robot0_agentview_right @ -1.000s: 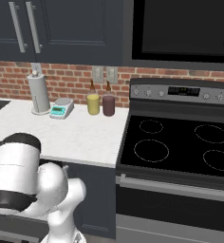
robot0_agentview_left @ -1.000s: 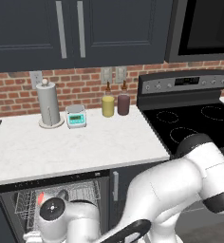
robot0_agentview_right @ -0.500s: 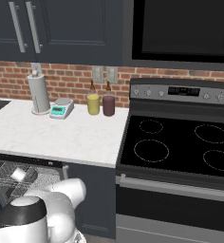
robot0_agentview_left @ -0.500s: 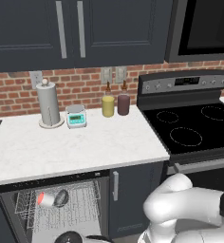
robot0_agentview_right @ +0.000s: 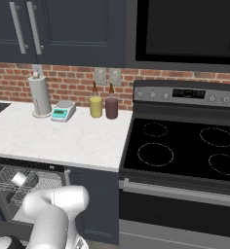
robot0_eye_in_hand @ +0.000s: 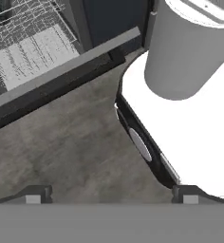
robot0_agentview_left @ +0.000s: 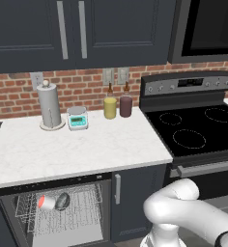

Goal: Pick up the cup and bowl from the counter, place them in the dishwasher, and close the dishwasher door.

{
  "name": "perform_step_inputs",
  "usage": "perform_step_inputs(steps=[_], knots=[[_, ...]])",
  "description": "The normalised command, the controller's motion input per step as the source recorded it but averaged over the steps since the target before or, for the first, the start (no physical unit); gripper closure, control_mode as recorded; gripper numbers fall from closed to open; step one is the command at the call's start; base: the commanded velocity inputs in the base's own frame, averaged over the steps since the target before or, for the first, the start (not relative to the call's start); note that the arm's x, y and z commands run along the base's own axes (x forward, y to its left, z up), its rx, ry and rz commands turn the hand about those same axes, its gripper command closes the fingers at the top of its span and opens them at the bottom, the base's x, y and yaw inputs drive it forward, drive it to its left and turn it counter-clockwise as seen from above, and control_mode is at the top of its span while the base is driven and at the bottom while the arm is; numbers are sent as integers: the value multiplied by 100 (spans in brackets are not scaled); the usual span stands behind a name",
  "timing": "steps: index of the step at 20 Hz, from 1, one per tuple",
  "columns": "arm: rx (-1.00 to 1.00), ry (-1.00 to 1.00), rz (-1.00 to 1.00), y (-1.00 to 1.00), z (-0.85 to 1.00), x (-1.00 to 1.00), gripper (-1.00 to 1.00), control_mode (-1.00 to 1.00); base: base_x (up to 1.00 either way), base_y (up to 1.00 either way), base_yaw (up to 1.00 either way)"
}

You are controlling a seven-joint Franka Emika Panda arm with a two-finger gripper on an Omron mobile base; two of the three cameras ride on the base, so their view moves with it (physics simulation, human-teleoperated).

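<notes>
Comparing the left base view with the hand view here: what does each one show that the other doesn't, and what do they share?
Left base view alone: the counter, paper towel roll, scale, two bottles, the stovetop, and the cup lying beside the bowl in the rack.
Hand view alone: the hand, fingers wide apart and holding nothing, low over the floor, with the lowered dishwasher door edge ahead.
Both: the open dishwasher and its wire rack.

Glossy white rounded arm [robot0_agentview_left: 183, 212]
</notes>
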Motion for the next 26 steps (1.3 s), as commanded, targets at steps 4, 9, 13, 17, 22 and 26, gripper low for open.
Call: perform_step_inputs(steps=[4, 9, 13, 17, 22, 26], knots=[[-40, -28, 0, 0, -85, -2, -100, -100, 0, 0, 0], [-41, -18, 0, 0, -91, 8, -100, -100, 0, 0, 0], [-21, 0, 0, -31, -98, 28, -100, -100, 0, 0, 0], [-4, 0, 0, -83, -85, 9, -100, -100, 0, 0, 0], [0, -5, 0, -97, -54, 0, -100, -100, 0, 0, 0], [0, -2, 0, -69, -10, 0, -100, -100, 0, 0, 0]])
